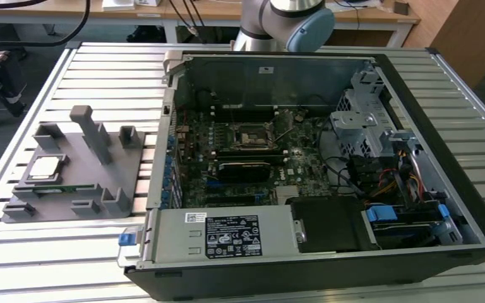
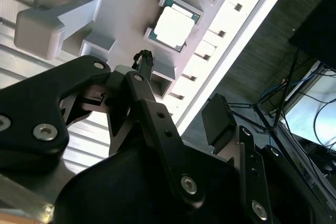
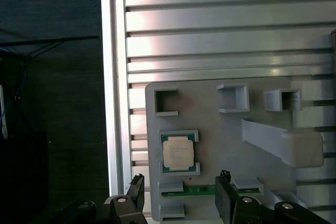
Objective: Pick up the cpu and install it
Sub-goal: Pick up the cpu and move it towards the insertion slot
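The cpu [image 1: 43,166], a small silvery square chip, lies flat in its pocket on the grey plastic tray [image 1: 81,172] at the exterior view's left. In both wrist views I look down on the cpu [image 3: 178,152] [image 2: 173,26] from above the tray [image 3: 220,135]. My gripper [image 3: 181,181] [image 2: 178,95] hangs open above the tray, a short way off the chip, with its black fingers [image 3: 135,195] partly spread and nothing between them. The motherboard socket [image 1: 249,136] sits inside the open computer case.
A green memory stick [image 3: 210,190] [image 1: 57,188] lies in a slot beside the cpu. A tall grey post rises from the tray. The open case [image 1: 327,158] takes up the slatted table's middle. The table edge [image 3: 113,77] runs close to the tray.
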### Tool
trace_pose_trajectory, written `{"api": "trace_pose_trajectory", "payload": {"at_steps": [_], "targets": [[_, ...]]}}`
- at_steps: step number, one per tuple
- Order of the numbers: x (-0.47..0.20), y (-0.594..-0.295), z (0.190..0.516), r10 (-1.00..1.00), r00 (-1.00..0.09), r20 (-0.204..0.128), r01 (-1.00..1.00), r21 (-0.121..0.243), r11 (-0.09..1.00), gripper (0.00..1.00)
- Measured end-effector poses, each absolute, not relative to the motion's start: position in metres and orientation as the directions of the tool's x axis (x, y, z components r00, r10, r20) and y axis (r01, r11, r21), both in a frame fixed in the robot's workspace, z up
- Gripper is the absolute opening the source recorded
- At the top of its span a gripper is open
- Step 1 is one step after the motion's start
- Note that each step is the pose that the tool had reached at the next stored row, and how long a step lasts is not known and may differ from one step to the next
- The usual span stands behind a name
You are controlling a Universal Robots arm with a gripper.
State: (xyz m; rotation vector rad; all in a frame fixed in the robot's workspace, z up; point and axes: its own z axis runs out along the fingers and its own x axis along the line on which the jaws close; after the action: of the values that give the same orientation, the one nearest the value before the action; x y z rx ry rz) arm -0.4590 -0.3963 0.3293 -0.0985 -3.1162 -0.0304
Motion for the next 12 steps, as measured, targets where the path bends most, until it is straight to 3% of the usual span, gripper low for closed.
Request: {"api": "trace_pose_trajectory", "payload": {"at_steps": [12], "targets": [[-0.459, -0.3963, 0.3228, 0.045, -0.999, 0.024, 0.045, 0.012, 0.999, 0.64]]}}
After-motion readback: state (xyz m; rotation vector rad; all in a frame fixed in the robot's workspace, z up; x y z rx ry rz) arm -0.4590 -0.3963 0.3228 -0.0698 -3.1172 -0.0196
